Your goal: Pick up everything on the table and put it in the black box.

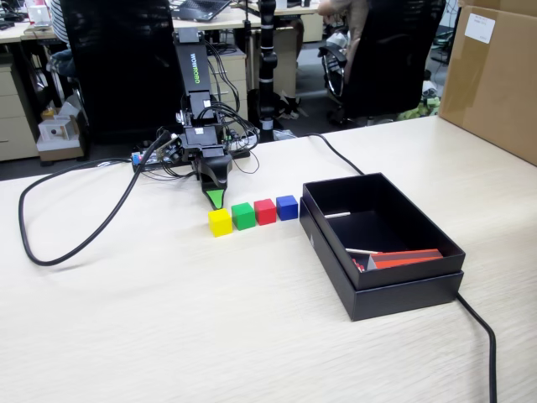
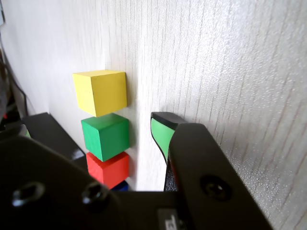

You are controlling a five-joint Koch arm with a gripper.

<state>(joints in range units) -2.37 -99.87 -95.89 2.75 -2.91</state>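
Four cubes stand in a row on the table: yellow (image 1: 220, 222), green (image 1: 243, 216), red (image 1: 265, 211), blue (image 1: 287, 207). The black box (image 1: 436, 270) stands just right of the blue cube. My gripper (image 1: 216, 201) points down at the table just behind the yellow cube, apart from it, open and empty. In the wrist view one green-padded finger (image 2: 160, 136) hangs beside the row: yellow (image 2: 100, 92), green (image 2: 106, 136), red (image 2: 109, 170), with a sliver of blue (image 2: 121, 187) below. The other jaw is mostly hidden behind the black gripper body.
The box holds a red-orange flat item (image 1: 407, 258) and a white strip. A black cable (image 1: 75, 243) loops over the table's left part; another (image 1: 482, 336) runs past the box to the front right. A cardboard carton (image 1: 495, 75) stands at the back right.
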